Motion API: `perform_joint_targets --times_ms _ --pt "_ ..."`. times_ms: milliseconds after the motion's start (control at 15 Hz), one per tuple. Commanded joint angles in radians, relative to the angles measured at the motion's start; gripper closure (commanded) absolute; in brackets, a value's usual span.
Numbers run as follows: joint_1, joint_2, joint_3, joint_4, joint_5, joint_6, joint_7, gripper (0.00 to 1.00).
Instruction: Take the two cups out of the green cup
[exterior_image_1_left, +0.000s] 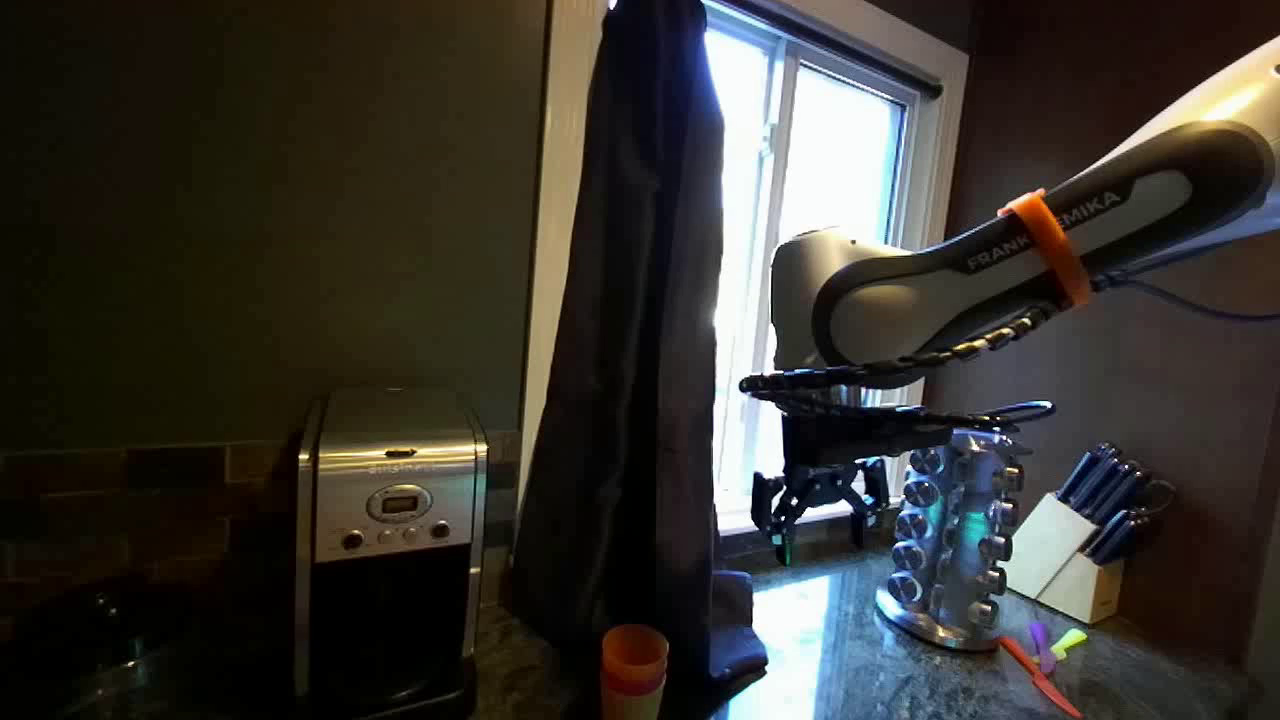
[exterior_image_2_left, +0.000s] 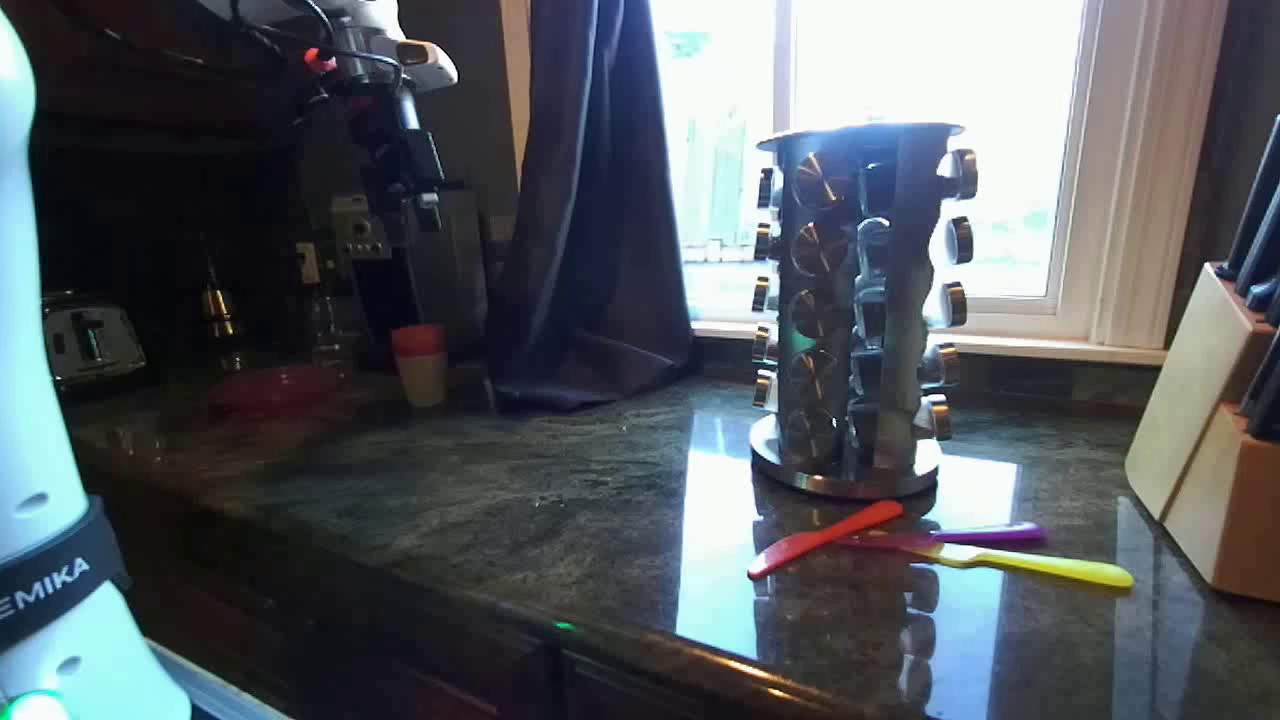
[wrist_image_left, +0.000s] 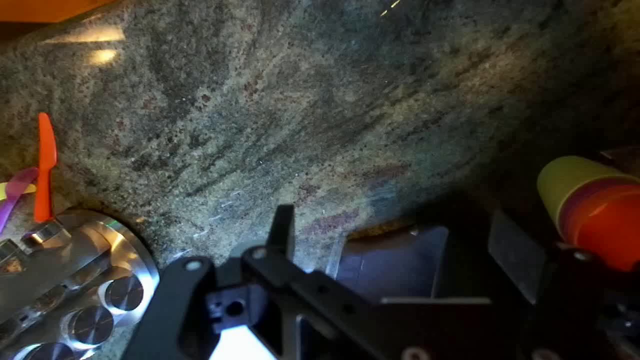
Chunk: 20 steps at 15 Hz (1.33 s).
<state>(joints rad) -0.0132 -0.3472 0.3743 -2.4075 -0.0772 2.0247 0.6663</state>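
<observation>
Orange cup (wrist_image_left: 607, 227) and purple cup (wrist_image_left: 577, 199), the latter showing only a band, sit nested in the green cup (wrist_image_left: 561, 177); the stack (exterior_image_2_left: 420, 365) stands upright on the counter (exterior_image_2_left: 500, 480) near the curtain (exterior_image_1_left: 645, 350). Gripper (exterior_image_1_left: 822, 541) hangs above the counter, apart from the stack, jaws spread wide with nothing between them. Neither cup is out yet; step in hand judged to be the approach. Next move should call for travel to the stack, lowering, and a pinch on the orange cup's rim alone.

My fingers (exterior_image_2_left: 428, 208) hang above the surface (exterior_image_2_left: 560, 490). Orange-red cup (exterior_image_2_left: 418, 340) nested in green cup (exterior_image_2_left: 424, 382), both standing upright.
</observation>
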Motion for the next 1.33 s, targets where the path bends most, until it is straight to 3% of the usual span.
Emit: perform_joint_targets --times_ms 0,400,733,1267 --pt "0.041 0.006 -0.038 0.001 -0.015 -0.003 0.012 0.00" --pt "0.043 0.027 -0.034 0.016 0.007 -0.007 0.058 0.00" --pt "0.112 0.114 -0.049 0.049 0.100 0.028 0.034 0.00" --pt "0.145 0.309 -0.084 0.117 0.160 0.276 0.120 0.00"
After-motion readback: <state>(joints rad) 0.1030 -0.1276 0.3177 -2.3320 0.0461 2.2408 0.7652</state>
